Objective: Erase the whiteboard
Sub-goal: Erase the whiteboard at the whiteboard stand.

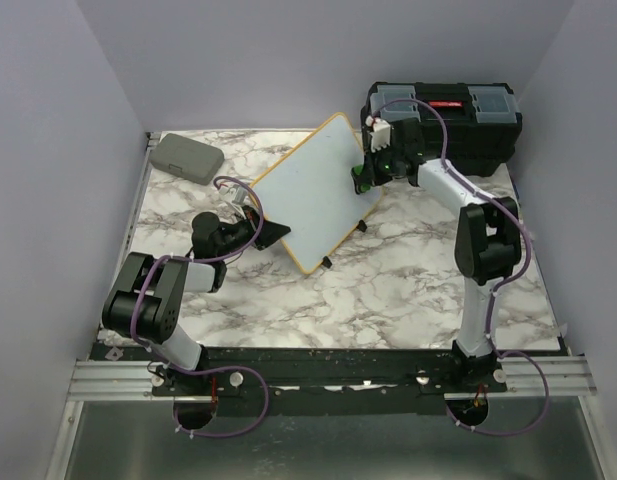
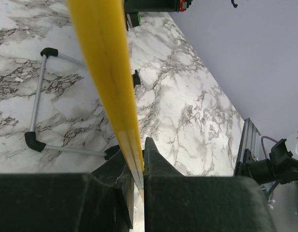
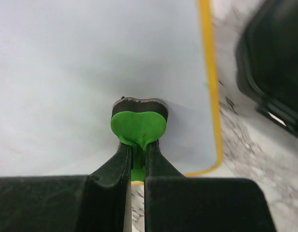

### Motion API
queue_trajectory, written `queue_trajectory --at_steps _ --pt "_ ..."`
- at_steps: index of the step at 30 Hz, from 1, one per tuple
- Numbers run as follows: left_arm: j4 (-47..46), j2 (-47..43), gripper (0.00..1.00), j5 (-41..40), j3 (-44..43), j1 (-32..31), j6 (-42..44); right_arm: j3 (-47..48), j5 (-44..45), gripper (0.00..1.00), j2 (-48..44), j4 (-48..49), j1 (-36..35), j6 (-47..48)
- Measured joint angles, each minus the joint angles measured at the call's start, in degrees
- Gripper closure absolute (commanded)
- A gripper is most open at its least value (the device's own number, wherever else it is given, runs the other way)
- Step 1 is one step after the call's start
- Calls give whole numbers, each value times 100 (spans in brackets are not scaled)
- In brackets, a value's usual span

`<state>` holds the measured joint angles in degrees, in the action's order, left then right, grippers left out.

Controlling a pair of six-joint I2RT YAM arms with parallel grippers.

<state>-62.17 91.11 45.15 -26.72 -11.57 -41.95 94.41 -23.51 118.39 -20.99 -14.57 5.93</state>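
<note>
So the whiteboard (image 1: 318,190) can't slide, my left gripper (image 2: 139,166) pinches its frame, w/ right gripper (image 3: 137,152) pinching green eraser (image 3: 138,126) vs. its face.

A flat grey case (image 1: 187,157) lies in the far left corner of the marble table (image 1: 388,290). A black toolbox (image 1: 458,120) sits far right.

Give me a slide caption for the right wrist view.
The right gripper holds a green heart-shaped eraser against the whiteboard, near its yellow-framed corner.
</note>
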Motion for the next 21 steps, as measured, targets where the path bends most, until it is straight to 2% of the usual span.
queue_trajectory --at_steps 6,10,16,21 --pt "0 0 100 -2 0 26 -48 -17 -140 99 -160 378 -490 162" --pt "22 0 100 -2 0 33 -31 -743 -170 100 -704 713 -1049 205" --pt "37 33 100 155 0 22 -48 -1976 -308 99 -1508 1200 -2343 160" --pt "57 57 100 385 -2 -17 -70 -2516 -96 99 -1790 1582 -2553 87"
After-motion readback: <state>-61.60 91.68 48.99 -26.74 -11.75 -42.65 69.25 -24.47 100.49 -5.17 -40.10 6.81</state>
